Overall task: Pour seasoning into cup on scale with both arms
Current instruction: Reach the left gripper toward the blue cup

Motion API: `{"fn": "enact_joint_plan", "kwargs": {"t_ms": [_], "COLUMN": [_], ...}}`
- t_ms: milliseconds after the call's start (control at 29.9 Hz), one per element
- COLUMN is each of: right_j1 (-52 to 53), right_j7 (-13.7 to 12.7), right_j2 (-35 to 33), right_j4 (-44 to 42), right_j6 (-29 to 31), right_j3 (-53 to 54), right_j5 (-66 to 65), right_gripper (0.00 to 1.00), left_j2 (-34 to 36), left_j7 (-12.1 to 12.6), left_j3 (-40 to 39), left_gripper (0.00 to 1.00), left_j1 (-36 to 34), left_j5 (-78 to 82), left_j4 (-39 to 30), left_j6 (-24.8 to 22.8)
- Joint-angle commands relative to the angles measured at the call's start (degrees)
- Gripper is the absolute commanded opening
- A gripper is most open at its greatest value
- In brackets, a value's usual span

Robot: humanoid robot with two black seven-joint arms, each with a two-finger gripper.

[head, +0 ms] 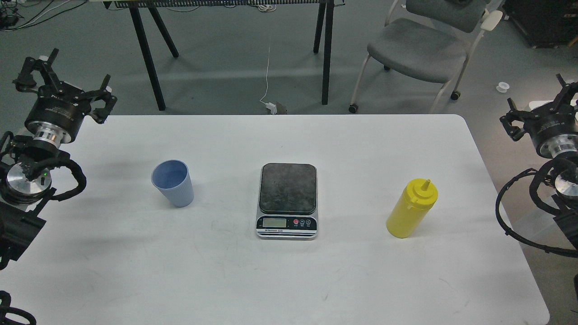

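Seasoning [411, 208], a yellow squeeze bottle with a conical nozzle, stood upright on the right part of the white table [226, 280], well apart from everything else and untouched. At the table's middle lay the scale [287, 201], its dark grey platform bare and its silver panel with the LCD and round buttons facing the near edge. The cup [173, 183], light blue and ribbed, stood upright on the left part of the table, well apart from the scale, its mouth open and nothing visible inside. Both arms were held off to the sides, away from all three things. The left arm came in at the left edge and rose over the table's far left corner; its silver wrist ring sat below the left gripper [63, 76], whose clawed fingers were spread wide, one reaching up and left, the other right, with nothing between them. The right arm came in at the right edge, beyond the table's side and over the floor, with black cable looping beneath its wrist. The right gripper [539, 101] was partly cut by the frame; its fingers appeared spread, pointing up and left, and held nothing. Behind the table were a grey chair [417, 49], black table legs [146, 58] and a white cable [267, 76] on the floor.
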Motion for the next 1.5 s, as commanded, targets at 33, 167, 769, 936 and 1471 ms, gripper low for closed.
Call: {"fn": "enact_joint_plan", "kwargs": {"t_ms": [33, 167, 769, 936, 1471], "right_j1": [0.01, 0.01, -2.89, -2.89, -3.06], "right_j7": [0.23, 0.23, 0.49, 0.49, 0.49], "right_j2": [0.01, -0.08, -2.37, -2.54, -3.51], "right_j4": [0.17, 0.26, 1.23, 1.23, 1.23], "right_j6": [0.00, 0.00, 0.00, 0.00, 0.00], "right_j3": [0.22, 0.40, 3.74, 3.74, 3.83], "right_j5": [0.00, 0.00, 0.27, 0.27, 0.27], "right_gripper": [0.99, 0.99, 0.99, 0.99, 0.99], "left_j2": [0.08, 0.86, 17.30, 17.22, 12.57], "left_j7": [-0.33, 0.11, -3.58, -6.92, -6.92], "left_j3": [0.09, 0.09, 4.48, 5.01, 27.14], "left_gripper": [1.00, 1.00, 0.99, 0.96, 0.80], "left_j1": [0.02, 0.02, -0.86, -0.60, -4.37], "left_j5": [0.09, 0.88, 58.12, 78.71, 122.17], "left_j4": [0.00, -2.79, -20.73, -23.29, -17.76], "left_j6": [0.01, 0.01, 0.01, 0.06, 18.60]}}
